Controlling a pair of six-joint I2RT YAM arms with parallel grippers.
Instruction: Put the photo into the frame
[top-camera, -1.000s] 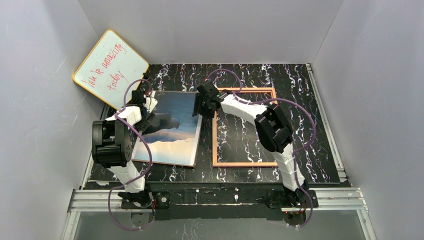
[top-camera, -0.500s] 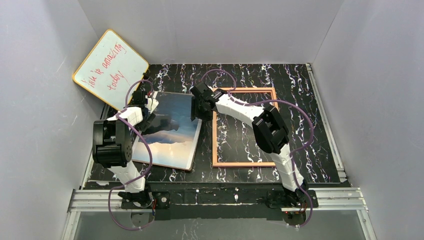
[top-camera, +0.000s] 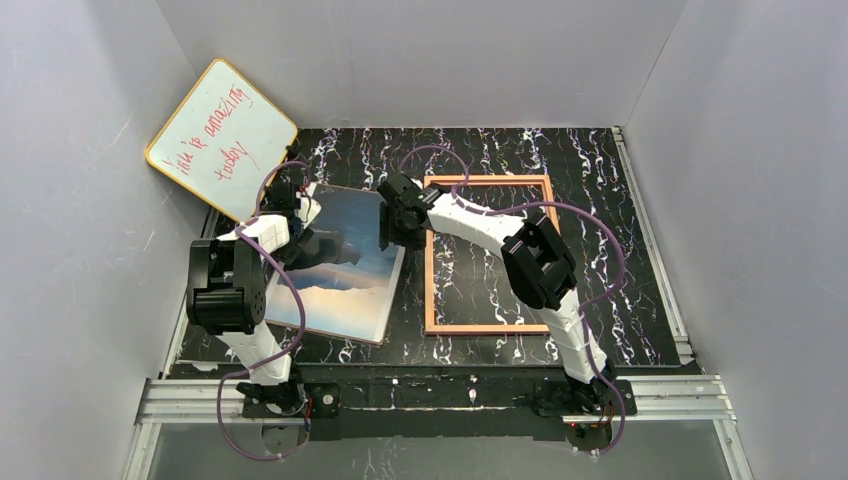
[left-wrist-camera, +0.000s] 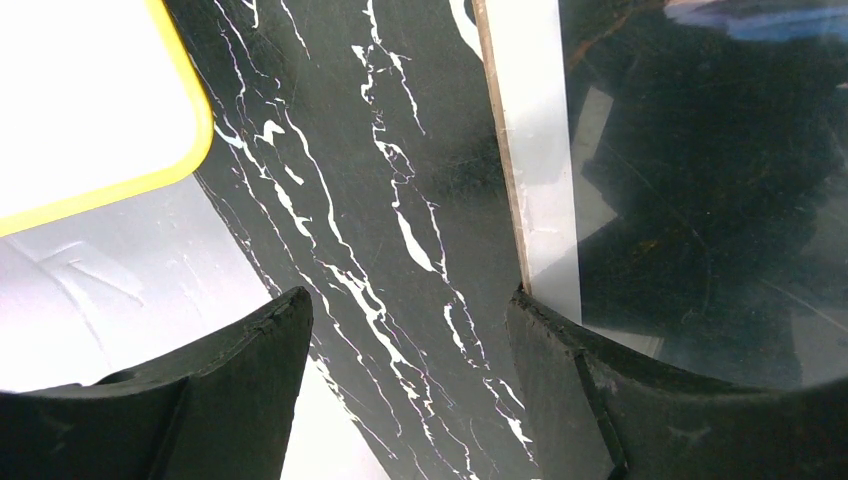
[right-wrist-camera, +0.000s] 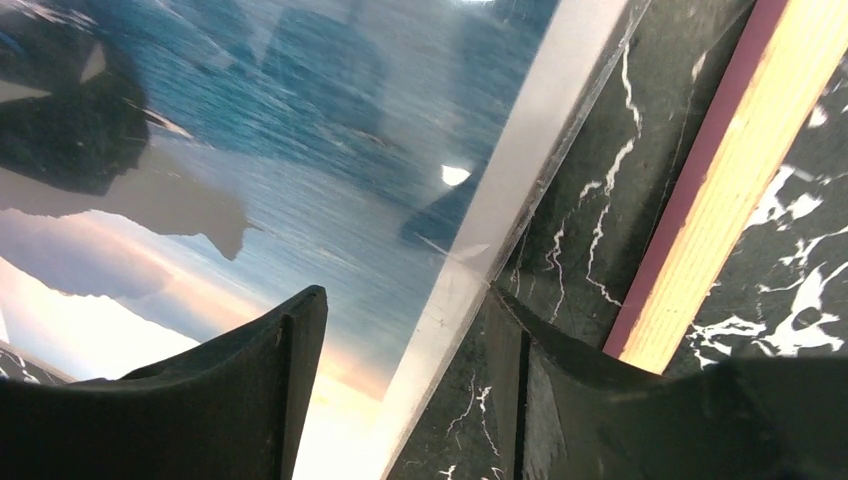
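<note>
From above, the photo (top-camera: 345, 265) lies on the table (top-camera: 600, 200), just left of the frame (top-camera: 487, 327) and not in it yet. The left gripper (top-camera: 300, 205) sits at the middle of its left edge and the right gripper (top-camera: 392, 225) at its far right edge, likely so both can slide it across. The whiteboard (top-camera: 215, 125) seems to say "life is amazing today" in red.

Left wrist: fingers spread, one touching the photo's edge, pinching nothing.

Right wrist: fingers spread too, with the photo's edge between them.
</note>
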